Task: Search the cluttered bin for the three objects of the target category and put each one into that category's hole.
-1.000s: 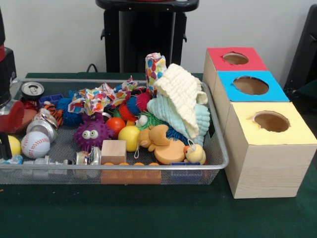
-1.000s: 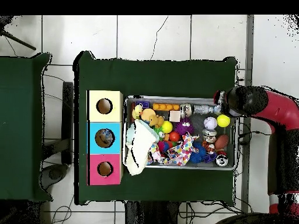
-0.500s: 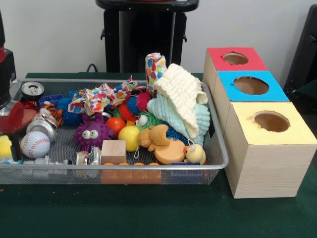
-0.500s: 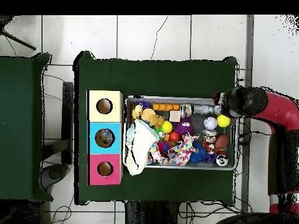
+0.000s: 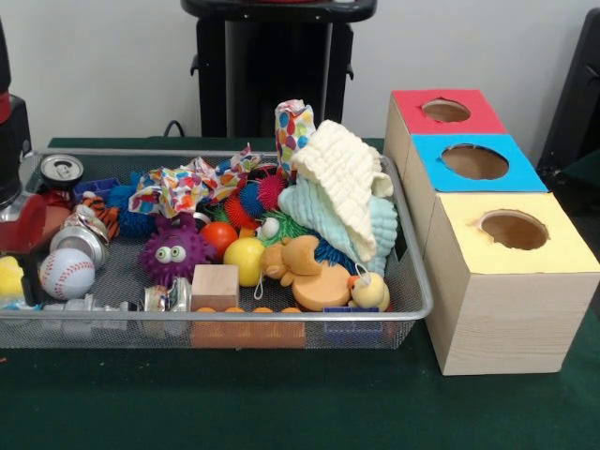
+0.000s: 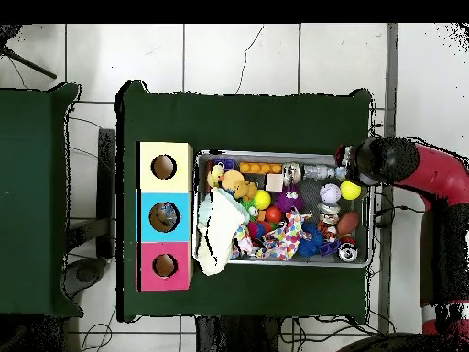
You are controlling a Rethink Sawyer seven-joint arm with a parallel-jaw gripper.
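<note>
A wire mesh bin [image 5: 412, 309] [image 6: 288, 263] holds mixed clutter. It contains a baseball [image 5: 67, 273], a yellow ball [image 5: 244, 261], an orange ball [image 5: 218, 236] and a purple spiky ball with eyes [image 5: 174, 251]. Crushed cans [image 5: 81, 239], a wooden block [image 5: 215, 286], a toy bear [image 5: 298, 262] and piled cloths [image 5: 345, 192] lie there too. My gripper [image 5: 17, 234] [image 6: 353, 174] hangs low at the bin's left end in the front view, right beside a small yellow ball [image 5: 7, 278] [image 6: 350, 190]. The picture's edge cuts it off.
Three wooden boxes with round holes stand in a row beside the bin: red top [image 5: 446, 111] [image 6: 165, 266], blue top [image 5: 475, 161] [image 6: 164, 217], yellow top [image 5: 514, 230] [image 6: 164, 167]. A dotted fabric [image 5: 178, 187] and an upright can [image 5: 61, 170] sit near the bin's back.
The small yellow ball by my gripper is now partly covered by a gripper finger in the front view. The objects have not moved.
</note>
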